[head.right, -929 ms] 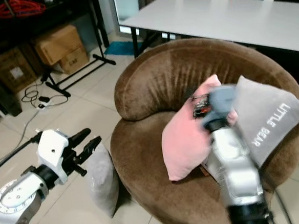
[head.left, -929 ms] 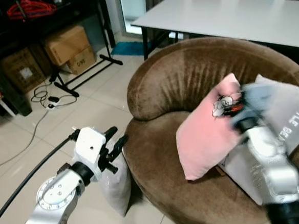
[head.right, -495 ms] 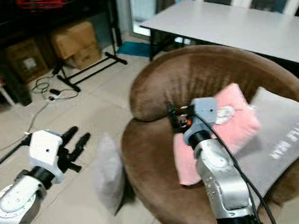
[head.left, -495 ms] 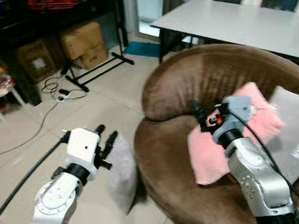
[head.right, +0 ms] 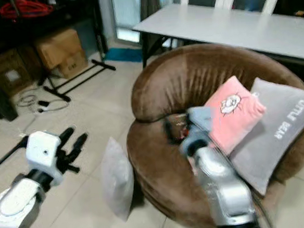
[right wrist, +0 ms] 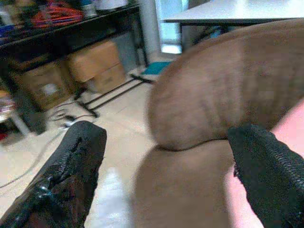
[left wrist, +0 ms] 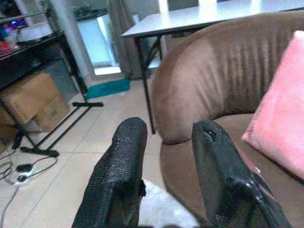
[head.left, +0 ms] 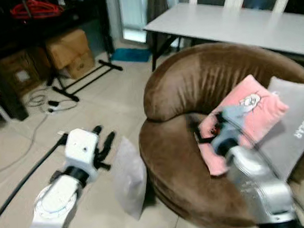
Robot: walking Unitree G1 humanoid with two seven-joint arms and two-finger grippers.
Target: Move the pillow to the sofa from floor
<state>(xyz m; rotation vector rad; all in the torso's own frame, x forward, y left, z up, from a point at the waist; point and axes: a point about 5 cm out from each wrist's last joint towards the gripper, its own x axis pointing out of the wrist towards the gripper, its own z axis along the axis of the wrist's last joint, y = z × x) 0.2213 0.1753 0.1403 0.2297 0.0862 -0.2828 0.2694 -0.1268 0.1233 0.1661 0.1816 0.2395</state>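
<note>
A small grey pillow [head.left: 129,175] stands on the tiled floor, leaning against the front left of the round brown sofa [head.left: 192,85]. My left gripper [head.left: 104,134] hovers open just left of and above it. Its black fingers [left wrist: 121,166] are empty, and the pillow's top [left wrist: 164,213] lies below them. My right gripper [head.right: 171,128], blurred, hangs open over the sofa seat in front of a pink pillow [head.right: 234,112]. Its fingers [right wrist: 71,175] are spread wide with nothing between them. A grey lettered pillow [head.right: 278,131] leans behind the pink one.
A white table [head.left: 239,22] stands behind the sofa. Cardboard boxes [head.left: 69,49] sit under a dark rack at the far left. Black stand legs [head.left: 84,79] and cables [head.left: 47,103] lie on the floor there. Open tiles stretch left of the grey pillow.
My right gripper has drawn back from the pink pillow, left and down over the seat. The pink pillow now rests against the lettered one. The view has shifted; the left arm has moved too.
</note>
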